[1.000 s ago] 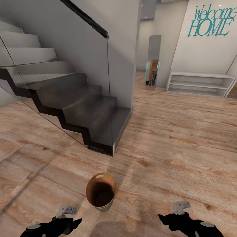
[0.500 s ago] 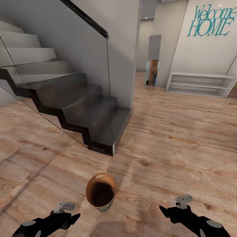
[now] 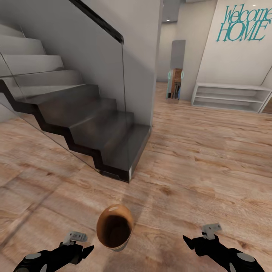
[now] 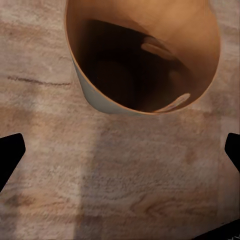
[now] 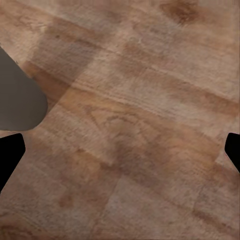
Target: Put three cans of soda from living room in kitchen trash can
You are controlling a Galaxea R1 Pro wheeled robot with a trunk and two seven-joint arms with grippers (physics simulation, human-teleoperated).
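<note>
Light wood plank flooring [image 3: 211,158] is being shown stretching across a hallway, with a dark staircase [image 3: 94,124] behind a glass balustrade rising at the left side and a white low shelf unit [image 3: 230,97] standing against the far wall under teal "Welcome HOME" lettering [image 3: 243,24]. Near the front of the floor, the tash can [image 3: 114,227] is being seen standing between the two arms, its dark inside facing up toward the head camera. The left claw [image 3: 87,251] is being held just beside the bin, apart from it, its fingers spread wide with nothing between them. The right claw [image 3: 187,241] is being held well apart from the bin, likewise spread and empty, over bare planks.
</note>
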